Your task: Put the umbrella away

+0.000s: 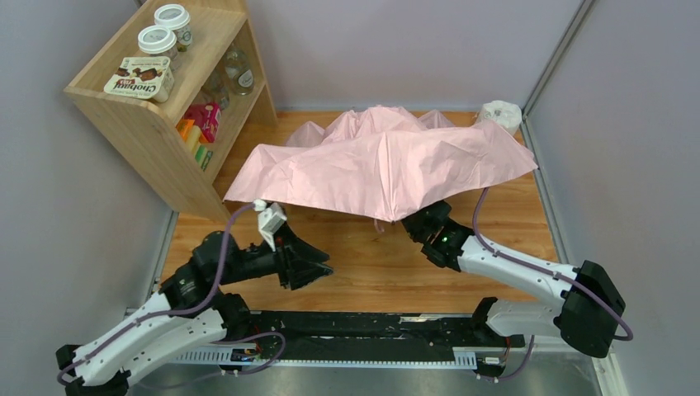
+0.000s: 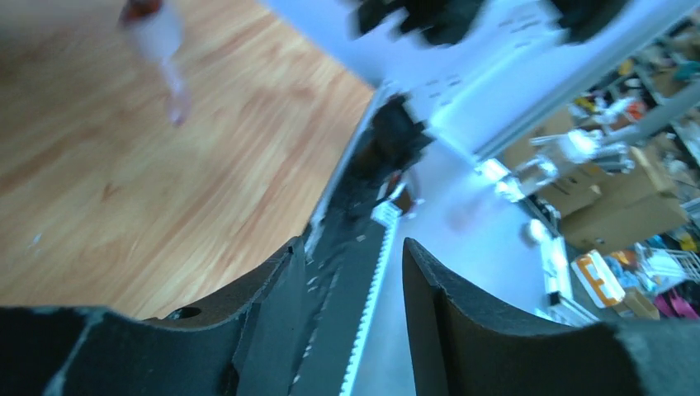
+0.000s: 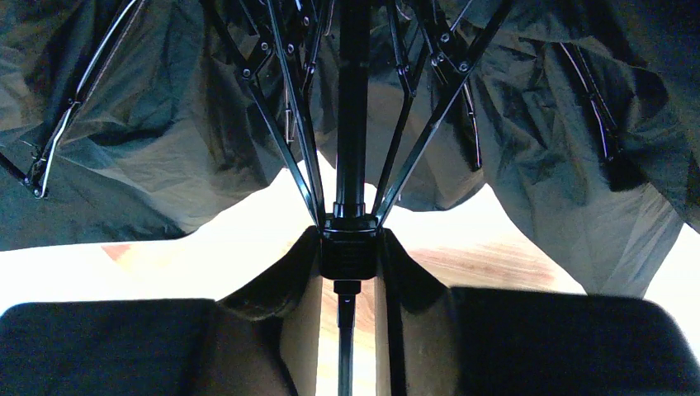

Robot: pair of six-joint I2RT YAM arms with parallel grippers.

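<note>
**Operator:** Where is the umbrella [image 1: 384,161] sitting, and what is gripping it?

**Technician:** It is being held above the far half of the table [image 1: 363,272], with its pink canopy spreading from beside the shelf [image 1: 157,124] to the white bag [image 1: 501,114] in the far right corner. The right gripper [image 3: 350,256] is reaching under the canopy. Its jaws are pinching the black runner [image 3: 350,247] where the ribs [image 3: 289,107] are meeting the shaft [image 3: 353,124].

**Operator:** And the left gripper [image 1: 320,270]?

**Technician:** It is hovering above the near table, apart from the fabric. Its jaws are standing spread and nothing is sitting between them.

**Operator:** How far is the task progressing?

**Technician:** Judging by this view, it is sitting at an early stage. The ribs are fanning outward and the canopy is sagging loosely, neither taut nor gathered. Only the hold on the runner is looking accomplished.

**Operator:** What is remaining?

**Technician:** Probably drawing the runner along the shaft, folding the ribs inward, bundling the fabric and moving the umbrella to storage. The views are not showing where that storage is.
</note>
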